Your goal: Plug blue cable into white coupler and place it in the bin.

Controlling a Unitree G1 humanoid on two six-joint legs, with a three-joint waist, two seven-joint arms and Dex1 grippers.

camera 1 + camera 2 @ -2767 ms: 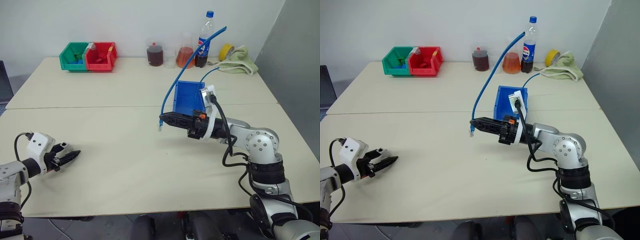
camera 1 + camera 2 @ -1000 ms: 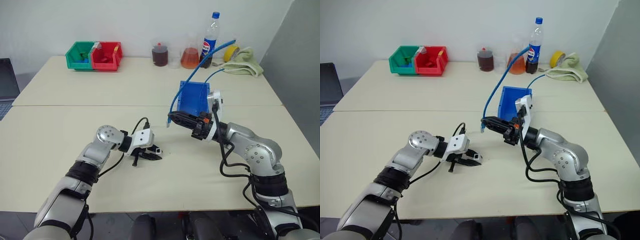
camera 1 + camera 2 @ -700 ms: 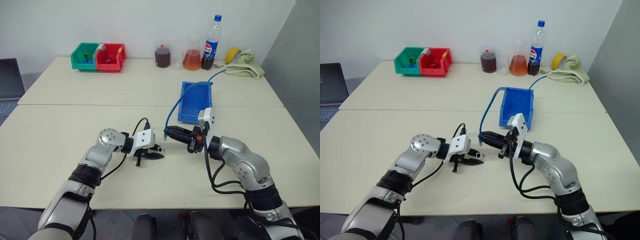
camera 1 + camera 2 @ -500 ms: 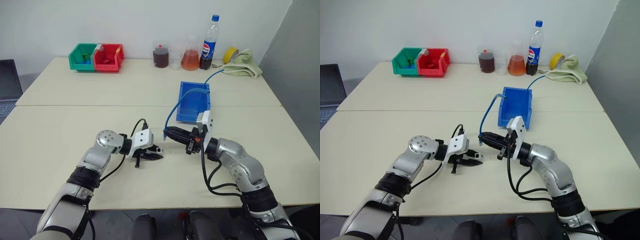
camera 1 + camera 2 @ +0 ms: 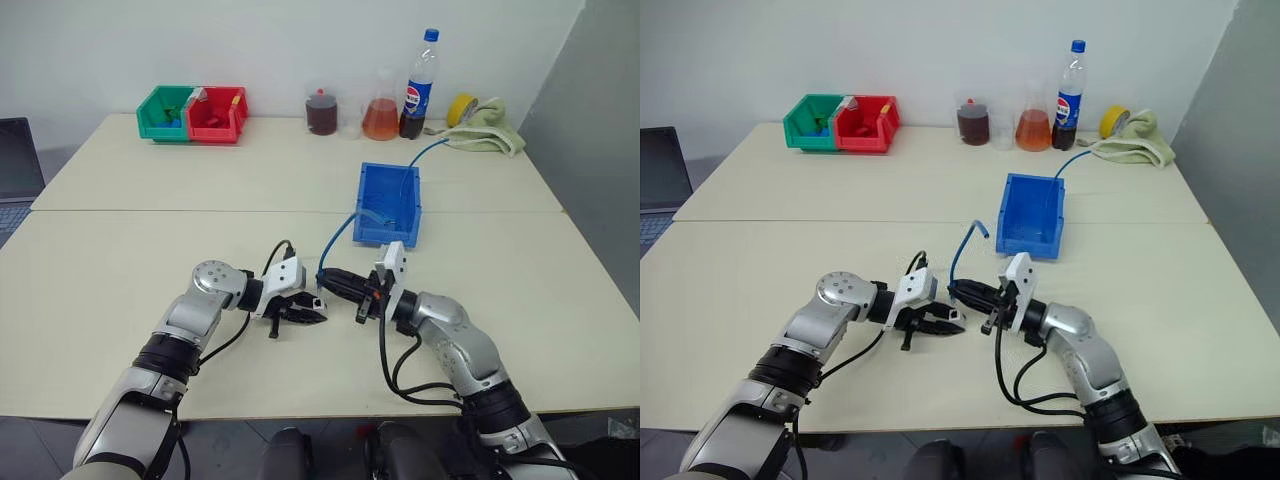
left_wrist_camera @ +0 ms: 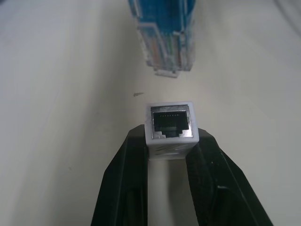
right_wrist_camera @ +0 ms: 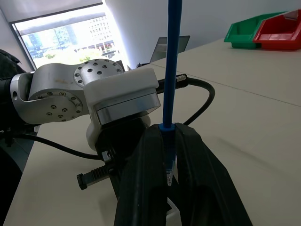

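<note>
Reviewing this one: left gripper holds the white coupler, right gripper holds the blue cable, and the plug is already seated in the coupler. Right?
Not seated. The left wrist view shows the blue cable plug just short of the white coupler, whose socket is empty. The left gripper and right gripper hold as stated.

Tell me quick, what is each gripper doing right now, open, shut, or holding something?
Left gripper: shut on the white coupler.
Right gripper: shut on the blue cable, near its plug end.
</note>
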